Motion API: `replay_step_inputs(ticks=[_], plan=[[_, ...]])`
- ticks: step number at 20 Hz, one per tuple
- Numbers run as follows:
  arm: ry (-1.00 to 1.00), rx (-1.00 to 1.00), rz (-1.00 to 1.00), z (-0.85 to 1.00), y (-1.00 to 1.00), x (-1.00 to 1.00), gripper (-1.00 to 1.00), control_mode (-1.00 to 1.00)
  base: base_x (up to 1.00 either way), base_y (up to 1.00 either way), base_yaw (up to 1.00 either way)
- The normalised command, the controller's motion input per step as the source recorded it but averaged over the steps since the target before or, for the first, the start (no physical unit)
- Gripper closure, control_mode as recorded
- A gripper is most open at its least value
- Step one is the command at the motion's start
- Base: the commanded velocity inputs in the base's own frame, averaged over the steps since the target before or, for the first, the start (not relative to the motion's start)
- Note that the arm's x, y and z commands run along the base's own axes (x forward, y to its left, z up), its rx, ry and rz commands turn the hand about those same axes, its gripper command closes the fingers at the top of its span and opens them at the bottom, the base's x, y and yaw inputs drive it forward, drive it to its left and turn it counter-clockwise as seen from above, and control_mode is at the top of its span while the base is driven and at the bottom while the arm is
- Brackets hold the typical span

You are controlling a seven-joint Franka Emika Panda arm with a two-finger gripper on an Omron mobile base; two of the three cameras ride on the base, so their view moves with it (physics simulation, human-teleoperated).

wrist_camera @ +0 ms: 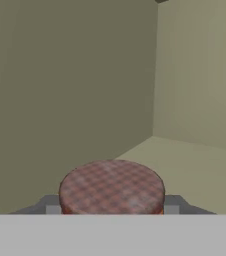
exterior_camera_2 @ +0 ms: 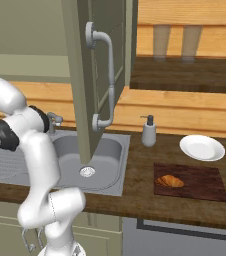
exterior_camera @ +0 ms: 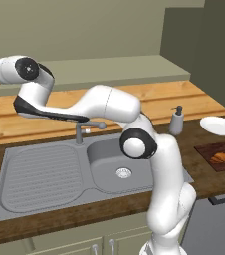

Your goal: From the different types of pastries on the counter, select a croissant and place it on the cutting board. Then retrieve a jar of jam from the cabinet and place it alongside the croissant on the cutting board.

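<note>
In the hand view the gripper (wrist_camera: 112,210) has its two dark fingers (wrist_camera: 49,206) pressed against either side of the jar of jam (wrist_camera: 112,187) — you can see the reddish checkered lid sitting right between them, so it's clamped on the jar. Around it are plain olive cabinet walls and a pale shelf floor, so the jar is inside the cabinet, near a back corner.

From the left base view the arm reaches way off to the left edge of the picture, over the steel sink (exterior_camera: 45,174). The croissant (exterior_camera_2: 170,181) lies on the cutting board (exterior_camera_2: 197,187), toward its left end, on the tabletop (exterior_camera_2: 135,192) right of the sink. A white plate (exterior_camera_2: 202,147) sits just behind the board, and a grey soap dispenser (exterior_camera_2: 148,131) stands between the plate and the sink. In the right base view an open cabinet door (exterior_camera_2: 92,70) with a curved grey handle (exterior_camera_2: 105,75) hangs in front of the sink area.
</note>
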Motion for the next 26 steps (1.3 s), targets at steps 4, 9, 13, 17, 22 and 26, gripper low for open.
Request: replay_step_inputs(ticks=[4, 9, 13, 17, 22, 26], plan=[[0.00, 0.00, 0.00, 0.00, 0.00, 0.00, 1.00, -1.00, 0.00, 0.00, 0.00], [-0.02, 0.03, 0.00, 0.00, -0.25, -0.42, 1.00, -1.00, 0.00, 0.00, 0.00], [-0.10, 0.10, 0.00, 0.00, -0.67, -0.80, 1.00, -1.00, 0.00, 0.00, 0.00], [-0.15, 0.15, 0.00, 0.00, -0.80, -0.85, 1.00, -1.00, 0.00, 0.00, 0.00], [-0.02, 0.12, 0.00, -0.02, -0.93, -0.50, 1.00, -1.00, 0.00, 0.00, 0.00], [0.01, 0.01, -0.02, -0.32, -0.50, -0.16, 1.00, -1.00, 0.00, 0.00, 0.00]])
